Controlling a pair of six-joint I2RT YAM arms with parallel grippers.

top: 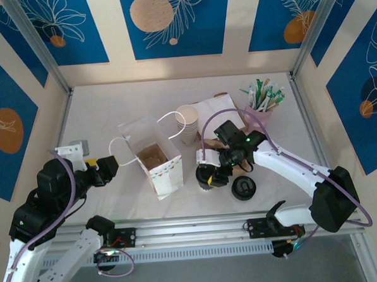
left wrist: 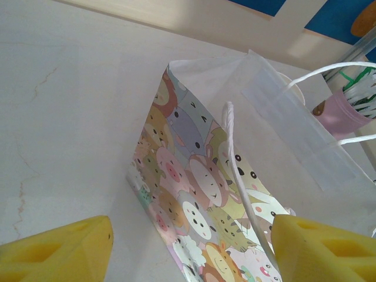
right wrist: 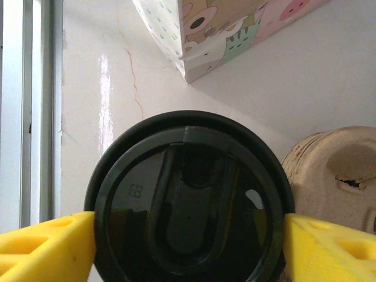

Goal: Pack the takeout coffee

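1. Above the table, on the top camera, you find the takeout coffee (top: pixel 204 180) upright near the front edge, just right of the open paper bag (top: pixel 168 177). Your right gripper (top: pixel 213 174) hangs over it, far nearer than the left gripper (top: pixel 109 164), which sits at the bag's other side. The cup's long axis is vertical and the bag's mouth faces up, to the robot's left of the cup. So I judge the move calls for a lift above the bag's rim, then a shift left.
2. On the left wrist camera, your yellow fingers (left wrist: pixel 56 249) stand spread, gripping nothing. The bag's cartoon-animal side and a white cord handle (left wrist: pixel 234 153) lie ahead. No words are readable.
3. On the right wrist camera, the black lid (right wrist: pixel 188 194) sits between the yellow pads (right wrist: pixel 47 247), which meet its rim on both sides. Whether they already pinch, you cannot tell. A small embossed mark (right wrist: pixel 134 190) on the lid is too faint to read surely.
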